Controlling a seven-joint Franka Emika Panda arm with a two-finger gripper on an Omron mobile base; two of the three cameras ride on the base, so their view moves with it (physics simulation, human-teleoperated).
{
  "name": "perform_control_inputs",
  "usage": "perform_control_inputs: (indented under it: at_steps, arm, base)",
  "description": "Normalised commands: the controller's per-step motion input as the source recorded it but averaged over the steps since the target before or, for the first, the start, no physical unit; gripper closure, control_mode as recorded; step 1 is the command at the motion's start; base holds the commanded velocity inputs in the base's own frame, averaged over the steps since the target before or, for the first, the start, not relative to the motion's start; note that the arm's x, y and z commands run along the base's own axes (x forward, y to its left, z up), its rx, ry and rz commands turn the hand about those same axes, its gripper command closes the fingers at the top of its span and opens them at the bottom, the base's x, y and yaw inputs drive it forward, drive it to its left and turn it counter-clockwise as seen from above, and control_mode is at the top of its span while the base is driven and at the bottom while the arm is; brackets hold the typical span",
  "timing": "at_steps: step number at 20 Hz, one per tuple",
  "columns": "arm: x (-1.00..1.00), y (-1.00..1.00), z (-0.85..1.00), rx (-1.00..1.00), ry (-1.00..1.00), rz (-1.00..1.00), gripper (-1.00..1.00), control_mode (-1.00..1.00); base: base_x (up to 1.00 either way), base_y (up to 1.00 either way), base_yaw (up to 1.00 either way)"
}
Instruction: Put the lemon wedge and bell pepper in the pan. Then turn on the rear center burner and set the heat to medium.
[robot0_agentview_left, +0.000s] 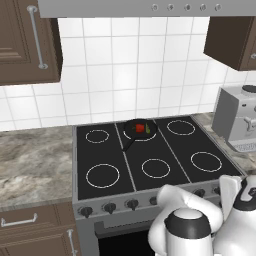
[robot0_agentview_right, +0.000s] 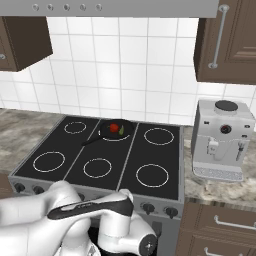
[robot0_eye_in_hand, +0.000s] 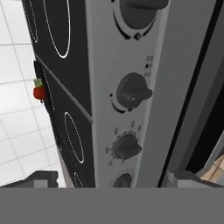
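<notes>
The black pan (robot0_agentview_left: 131, 136) sits on the rear center burner (robot0_agentview_left: 145, 138) of the cooktop, its handle pointing to the front left. Inside it lie the red bell pepper (robot0_agentview_left: 139, 128) and, touching its right side, the small yellow-green lemon wedge (robot0_agentview_left: 148, 129). From the right base view the pan (robot0_agentview_right: 107, 134) holds the bell pepper (robot0_agentview_right: 114, 128) and lemon wedge (robot0_agentview_right: 122, 129). My gripper (robot0_eye_in_hand: 116, 181) is open, low in front of the stove's grey control panel. Its fingertips (robot0_eye_in_hand: 41, 178) stand wide apart, facing a row of dark knobs (robot0_eye_in_hand: 131, 92). Nothing is between them.
A grey coffee machine (robot0_agentview_right: 220, 140) stands on the marble counter (robot0_agentview_left: 30, 155) right of the stove. Several white-ringed burners (robot0_agentview_left: 102, 175) mark the black glass. Knobs (robot0_agentview_left: 132, 203) line the stove's front edge. Brown wall cabinets (robot0_agentview_left: 25, 40) and the range hood (robot0_agentview_left: 150, 7) hang above.
</notes>
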Motion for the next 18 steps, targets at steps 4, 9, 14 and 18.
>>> perform_control_inputs:
  at_steps: [4, 9, 14, 18]
  arm:
    - [0.17, 0.0, -0.16, 0.01, 0.0, 0.0, -1.0, -1.0]
    - [0.13, 0.0, -0.22, 0.01, 0.0, 0.0, -1.0, -1.0]
    - [0.1, 0.0, -0.22, 0.02, 0.0, 0.0, -1.0, -1.0]
    - [0.15, 0.0, -0.16, 0.02, 0.0, 0.0, -1.0, -1.0]
  base:
    - [0.0, 0.0, 0.0]
    - [0.0, 0.0, 0.0]
    - [0.0, 0.0, 0.0]
    - [0.0, 0.0, 0.0]
